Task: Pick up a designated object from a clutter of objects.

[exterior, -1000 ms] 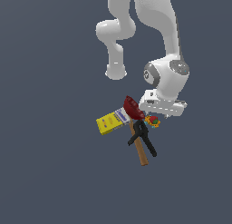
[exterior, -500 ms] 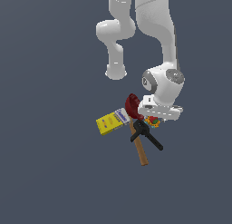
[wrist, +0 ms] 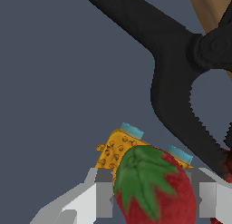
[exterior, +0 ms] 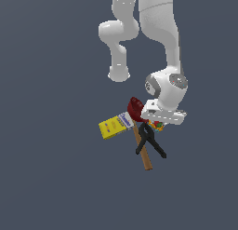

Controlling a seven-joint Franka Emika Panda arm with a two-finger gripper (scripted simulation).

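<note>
So my gripper [wrist: 154, 196] was right down on the heap, jaws apart with one finger on each side of the strawberry [wrist: 154, 189], which sat between them with its green cap facing my wrist camera. I couldn't tell if the pads were actually touching it yet, looked like just beside, so I'd call this the moment right before the squeeze. Next move, as I figured it, was to close gently on the berry and lift straight up without dragging anything along. Tucked right behind the strawberry was the small orange piece [wrist: 118, 146], bumpy, with blue-topped bits, touching or nearly so. Past that the black clamp [wrist: 181, 60] sprawled across the view, with a sliver of the brown wooden stick [wrist: 213, 10] cut off at the edge. In the exterior view my hand covered most of the berry; only the dark red bowl [exterior: 135, 108], the yellow box [exterior: 111, 127], the clamp and the wooden stick showed clearly beside it.
</note>
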